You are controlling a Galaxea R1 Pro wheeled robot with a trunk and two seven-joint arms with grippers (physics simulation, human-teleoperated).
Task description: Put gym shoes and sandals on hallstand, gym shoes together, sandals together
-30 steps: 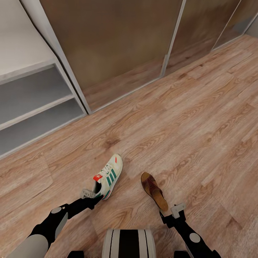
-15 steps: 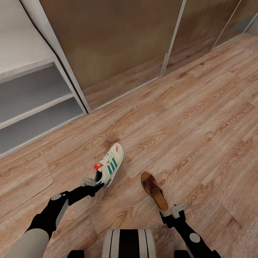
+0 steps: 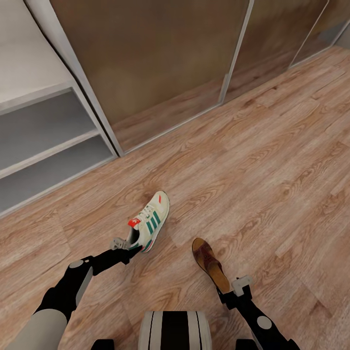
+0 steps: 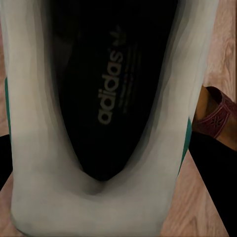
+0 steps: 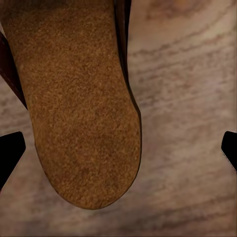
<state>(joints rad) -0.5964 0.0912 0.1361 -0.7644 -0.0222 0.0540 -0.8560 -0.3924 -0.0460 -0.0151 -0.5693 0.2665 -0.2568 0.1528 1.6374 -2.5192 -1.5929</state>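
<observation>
A cream sneaker (image 4: 103,207) is seen from its heel, its dark insole (image 4: 106,84) printed "adidas". Black fingers (image 4: 217,173) flank the heel. Beside it, a brown sandal (image 4: 217,116) lies on wood floor (image 4: 224,44).

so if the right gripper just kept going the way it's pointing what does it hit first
Most likely the sandal: its tan heel lies straight ahead between the open fingertips of the right gripper. How much gap remains is hard to judge.

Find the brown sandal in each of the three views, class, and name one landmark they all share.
Head view: sandal lies low, right of centre, just ahead of the right gripper.
Left wrist view: its toe end peeks past the sneaker.
Right wrist view: its tan heel end.
Shared landmark: wood floor.
</observation>
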